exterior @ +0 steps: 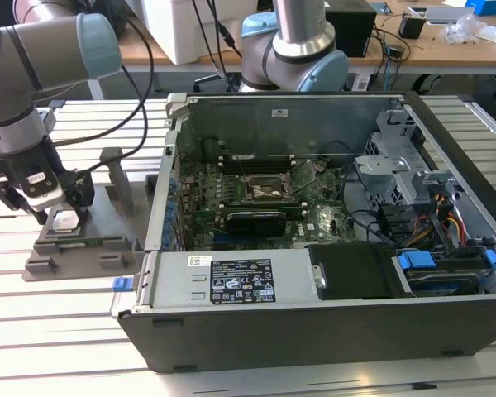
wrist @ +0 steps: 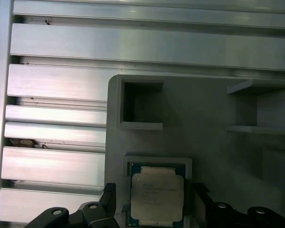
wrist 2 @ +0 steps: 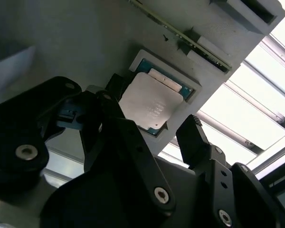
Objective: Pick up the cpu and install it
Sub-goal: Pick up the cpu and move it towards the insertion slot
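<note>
Pincer [exterior: 59, 213] low over the grey fixture [exterior: 107, 207], which sits on the slatted aluminium table [exterior: 66, 331] at the exterior view's left.

Pincer state: spread, nothing pinched. In both wrist views one black finger [wrist: 110, 197] stands on each side of the cpu [wrist 2: 151, 105], apart from it.

Cpu: lies flat, silvery top up, in a square sunken pocket of the fixture. A thin green rim shows around the metal. The pocket's raised edge [wrist: 156, 160] runs between my fingers and the chip.

On the fixture around me:
- an upright grey post [exterior: 116, 172], near my wrist on the side toward the case
- a thin green-edged board strip [wrist 2: 190, 38], standing in a slot just beside the cpu pocket
- an open square recess [wrist: 141, 102] further along the block

Just beside the fixture, at the exterior view's right, lies the open computer case [exterior: 314, 331]. Its metal side wall [exterior: 161, 207] rises between the fixture and the motherboard socket [exterior: 269, 188].

Inside the case:
- a silver box bearing a label [exterior: 174, 285] and a black box [exterior: 355, 269], along the near wall
- bundled cables [exterior: 446, 219], at the far end

A second arm [exterior: 293, 41] stands behind the case.
</note>
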Controlling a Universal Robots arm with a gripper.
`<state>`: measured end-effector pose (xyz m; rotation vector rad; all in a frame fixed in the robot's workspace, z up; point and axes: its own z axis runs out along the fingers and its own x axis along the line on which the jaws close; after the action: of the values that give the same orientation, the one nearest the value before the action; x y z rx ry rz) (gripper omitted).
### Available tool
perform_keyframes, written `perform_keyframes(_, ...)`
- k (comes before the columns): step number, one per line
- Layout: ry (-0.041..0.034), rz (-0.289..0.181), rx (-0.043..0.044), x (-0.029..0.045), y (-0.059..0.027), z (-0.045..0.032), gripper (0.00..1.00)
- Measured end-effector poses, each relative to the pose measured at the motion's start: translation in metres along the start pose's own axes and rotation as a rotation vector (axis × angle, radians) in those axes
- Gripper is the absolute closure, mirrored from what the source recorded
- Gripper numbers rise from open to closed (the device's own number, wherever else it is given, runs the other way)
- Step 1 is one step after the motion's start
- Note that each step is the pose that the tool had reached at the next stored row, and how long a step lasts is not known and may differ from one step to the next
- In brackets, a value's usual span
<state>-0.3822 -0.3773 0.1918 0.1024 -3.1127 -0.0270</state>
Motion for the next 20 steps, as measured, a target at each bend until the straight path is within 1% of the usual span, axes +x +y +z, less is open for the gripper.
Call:
perform_keyframes(3, 0.0001, -0.002, 0.0002, -0.0008, -0.0001, 0.0016, 0.28)
perform_keyframes(8, -0.0001, -0.003, 0.0002, -0.0009, -0.0001, 0.0019, 0.29)
perform_keyframes(10, 0.0, -0.003, 0.0002, -0.0009, -0.0002, 0.0019, 0.42)
perform_keyframes(11, 0.0, -0.003, 0.0003, -0.0009, -0.0001, 0.0019, 0.46)
perform_keyframes(20, -0.0006, -0.003, -0.0001, -0.0009, -0.0001, 0.0013, 0.46)
